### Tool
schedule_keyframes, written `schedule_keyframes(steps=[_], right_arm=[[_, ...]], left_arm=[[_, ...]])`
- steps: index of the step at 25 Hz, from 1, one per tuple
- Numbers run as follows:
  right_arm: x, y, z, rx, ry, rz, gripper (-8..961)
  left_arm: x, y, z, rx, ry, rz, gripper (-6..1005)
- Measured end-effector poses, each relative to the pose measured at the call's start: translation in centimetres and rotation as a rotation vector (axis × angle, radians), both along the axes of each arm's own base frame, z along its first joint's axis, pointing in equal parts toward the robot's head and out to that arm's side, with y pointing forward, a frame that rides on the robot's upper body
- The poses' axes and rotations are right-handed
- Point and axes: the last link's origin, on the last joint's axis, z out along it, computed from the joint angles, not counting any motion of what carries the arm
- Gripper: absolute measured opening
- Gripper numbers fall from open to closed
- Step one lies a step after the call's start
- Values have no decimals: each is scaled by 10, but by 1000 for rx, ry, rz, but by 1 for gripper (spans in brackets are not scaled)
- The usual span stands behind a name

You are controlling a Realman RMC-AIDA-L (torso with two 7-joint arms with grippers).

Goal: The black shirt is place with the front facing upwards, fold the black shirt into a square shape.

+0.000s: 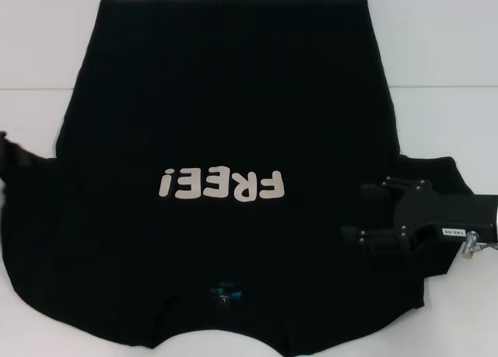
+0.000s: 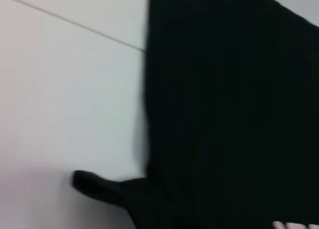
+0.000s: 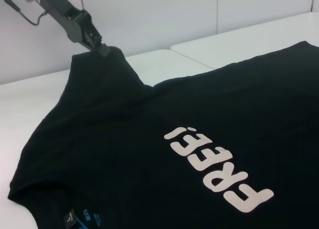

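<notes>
The black shirt (image 1: 226,124) lies spread on the white table, front up, its cream "FREE!" print (image 1: 222,184) upside down to me and the blue neck label (image 1: 224,295) nearest me. My left gripper (image 1: 6,153) sits at the far left edge. In the right wrist view the left gripper (image 3: 101,48) is shut on the sleeve tip, which it holds raised in a peak. My right gripper (image 1: 359,211) hovers over the shirt's right sleeve (image 1: 436,174), its jaws apart. The left wrist view shows the shirt (image 2: 229,109) and a dark sleeve end (image 2: 92,183).
The white table (image 1: 443,77) extends beyond the shirt on the far side and to both sides. A seam line (image 1: 39,89) crosses the tabletop. The shirt's collar edge reaches my near edge of view.
</notes>
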Motion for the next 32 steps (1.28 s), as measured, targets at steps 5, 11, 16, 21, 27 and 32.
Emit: schedule_keyframes(steps=[5, 11, 16, 21, 27, 32], right_arm=[[0, 0, -1, -1, -1, -1, 923], [-1, 0, -2, -5, 2, 1, 923], [-2, 1, -2, -5, 2, 1, 923], [0, 0, -2, -4, 2, -4, 923], [3, -2, -1, 3, 8, -20, 923], [8, 1, 8, 12, 46, -122, 922]], left_arm=[[29, 13, -19, -48, -37, -59, 7], [51, 25, -54, -89, -25, -116, 12], [64, 24, -76, -103, -91, -170, 104], [71, 16, -83, -89, -181, -279, 266], [60, -6, -70, -64, -254, -417, 486], [53, -38, -77, -105, -253, -675, 718]])
